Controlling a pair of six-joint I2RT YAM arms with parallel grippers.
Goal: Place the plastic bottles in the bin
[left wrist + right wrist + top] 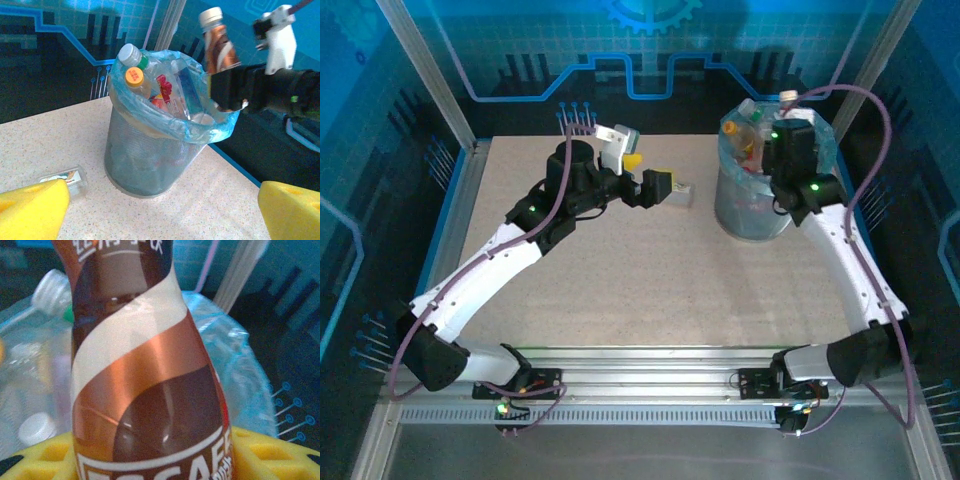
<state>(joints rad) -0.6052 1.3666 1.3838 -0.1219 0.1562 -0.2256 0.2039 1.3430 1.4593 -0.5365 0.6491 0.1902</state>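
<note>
The grey mesh bin with a light-blue bag stands at the back right and holds several plastic bottles. My right gripper hovers over the bin's far rim, shut on an upright brown coffee bottle with a white cap. In the right wrist view that bottle stands between the yellow pads. A clear bottle lies on the table left of the bin. My left gripper is open just left of it, the yellow fingertips spread wide with nothing between them.
The bin's wall faces the left gripper, with the lying clear bottle near its left finger. Aluminium frame posts and blue panels close in the table at the back and sides. Bare tabletop stretches towards the arm bases.
</note>
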